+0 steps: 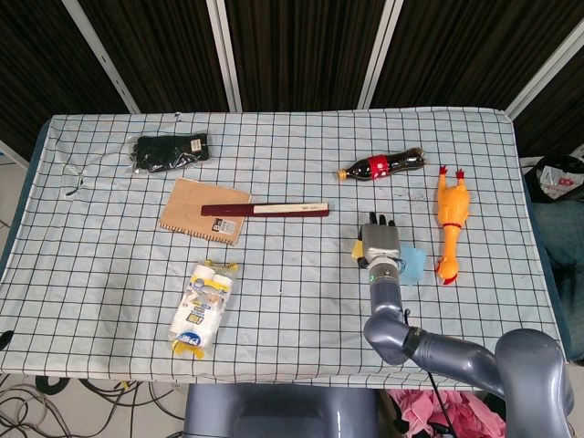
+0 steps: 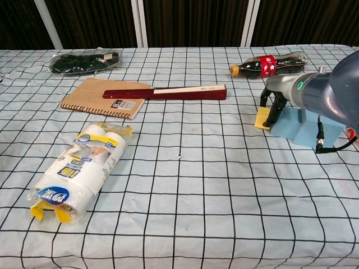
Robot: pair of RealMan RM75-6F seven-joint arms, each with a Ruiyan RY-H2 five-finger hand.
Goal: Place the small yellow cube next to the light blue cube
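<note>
Yellow, the small cube (image 2: 261,119) sits on the table just left of the light blue cube (image 2: 303,128); the right hand's (image 2: 275,102) dark fingers (image 2: 271,115) pinch it, palm down.

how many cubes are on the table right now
2. The small yellow cube sits at the right hand, and the light blue cube is right beside it, partly covered by the arm. Nothing suggests others are hidden.
</note>
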